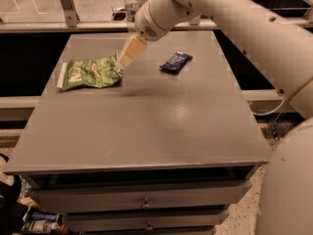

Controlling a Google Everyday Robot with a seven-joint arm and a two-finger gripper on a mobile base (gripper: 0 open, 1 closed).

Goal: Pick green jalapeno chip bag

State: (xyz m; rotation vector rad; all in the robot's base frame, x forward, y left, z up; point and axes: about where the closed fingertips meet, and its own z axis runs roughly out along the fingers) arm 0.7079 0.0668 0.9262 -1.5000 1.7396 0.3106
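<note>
Camera view: tool [122, 61] over one end of the green jalapeno chip bag [89, 73]; grip state unclear.

Crinkled light-green chip bag [90, 73], flat on the table [171, 126], far left, end effector [122, 61] at its right edge.

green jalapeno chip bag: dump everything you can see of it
The green jalapeno chip bag is a crinkled, shiny light-green foil pouch with pale print and a white strip at its left end. It lies flat on the grey table, at the far left, long side across the view. The gripper is at the bag's right edge, just over it; contact cannot be told. The dark blue wrapper lies apart, to its right.
</note>
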